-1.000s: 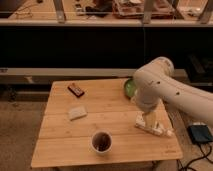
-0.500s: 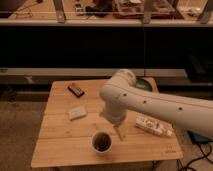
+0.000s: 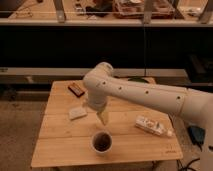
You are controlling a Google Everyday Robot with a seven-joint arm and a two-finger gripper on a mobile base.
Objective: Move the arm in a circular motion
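The gripper [image 3: 102,118] is the pale tip in the middle of the frame. It points down over the wooden table [image 3: 60,150], just above the cup [image 3: 102,142]. It is wide open, but I cannot tell if it holds a thing. At the upper left of the table lies 1 small dark bar [image 3: 76,88], and below it 1 white pad [image 3: 77,112]. The arm [image 3: 150,97] bends at its round elbow and runs off the right edge. Below it lies 1 white packet [image 3: 149,125].
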